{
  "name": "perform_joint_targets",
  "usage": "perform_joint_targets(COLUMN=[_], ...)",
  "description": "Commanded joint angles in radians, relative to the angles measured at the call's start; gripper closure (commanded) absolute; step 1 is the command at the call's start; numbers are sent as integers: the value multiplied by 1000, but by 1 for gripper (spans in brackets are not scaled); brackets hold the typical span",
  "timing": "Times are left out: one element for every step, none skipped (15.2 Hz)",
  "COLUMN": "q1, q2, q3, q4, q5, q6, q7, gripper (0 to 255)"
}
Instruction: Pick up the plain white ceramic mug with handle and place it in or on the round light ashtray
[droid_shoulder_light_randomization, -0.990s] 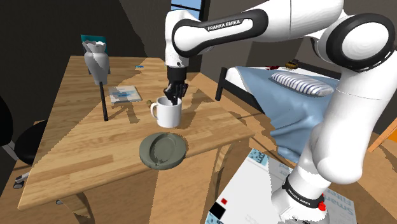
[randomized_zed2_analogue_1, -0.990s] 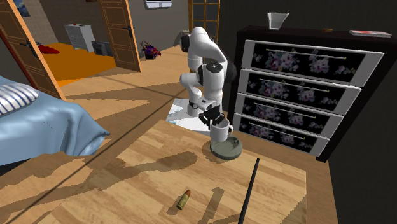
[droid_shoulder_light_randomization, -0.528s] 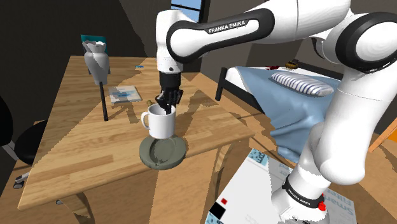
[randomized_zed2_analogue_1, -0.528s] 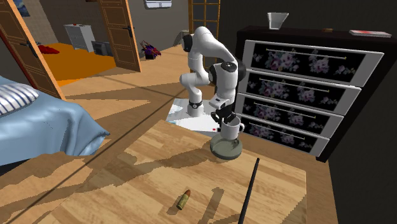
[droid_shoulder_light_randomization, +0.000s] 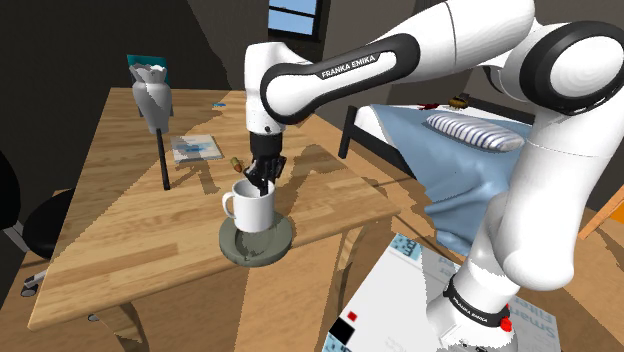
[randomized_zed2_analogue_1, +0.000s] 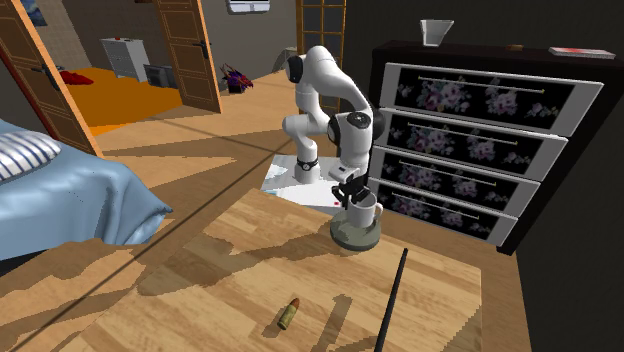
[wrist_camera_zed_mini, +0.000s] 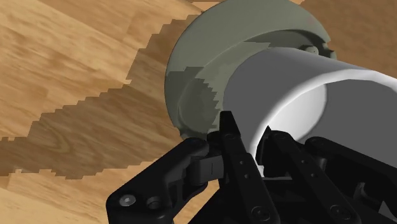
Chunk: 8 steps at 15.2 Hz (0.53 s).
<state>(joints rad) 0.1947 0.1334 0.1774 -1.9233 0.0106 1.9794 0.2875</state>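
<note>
A plain white mug (droid_shoulder_light_randomization: 250, 208) with its handle toward the shoulder view's left stands upright over the round grey-green ashtray (droid_shoulder_light_randomization: 258, 241) near the wooden table's (droid_shoulder_light_randomization: 120, 230) front edge. My gripper (droid_shoulder_light_randomization: 262, 176) comes down from above and is shut on the mug's rim, one finger inside and one outside. The second exterior view has the mug (randomized_zed2_analogue_1: 362, 213) on or just above the ashtray (randomized_zed2_analogue_1: 356, 236) under the gripper (randomized_zed2_analogue_1: 352, 190). In the wrist view the fingers (wrist_camera_zed_mini: 232, 137) clasp the mug's wall (wrist_camera_zed_mini: 286, 89), with the ashtray (wrist_camera_zed_mini: 210, 70) right below. Whether the mug's base touches the ashtray I cannot tell.
A white figure on a black pole (droid_shoulder_light_randomization: 152, 95), a book (droid_shoulder_light_randomization: 195, 148) and a small brown cartridge (droid_shoulder_light_randomization: 235, 162) are farther back on the table. A bed (droid_shoulder_light_randomization: 470, 150) lies at the shoulder view's right. A flowered drawer chest (randomized_zed2_analogue_1: 480, 130) stands beside the table.
The gripper has carried the mug from beside the ashtray toward the table's front edge and lowered it over the ashtray.
</note>
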Motion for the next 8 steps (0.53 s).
perform_joint_targets(q1=[0, 0, 0, 0, 1, 1, 1, 1], q2=[8, 13, 18, 24, 29, 37, 37, 37], q3=[-1, -1, -1, -1, -1, -1, -1, -1], q4=[-16, -24, -31, -39, -46, -55, -55, -55], q5=[-2, -2, -3, -4, -5, -7, -7, -7], q6=[26, 38, 50, 63, 75, 93, 93, 93], q7=[0, 0, 0, 1, 1, 2, 2, 2], gripper=[255, 255, 255, 255, 255, 255, 255, 255])
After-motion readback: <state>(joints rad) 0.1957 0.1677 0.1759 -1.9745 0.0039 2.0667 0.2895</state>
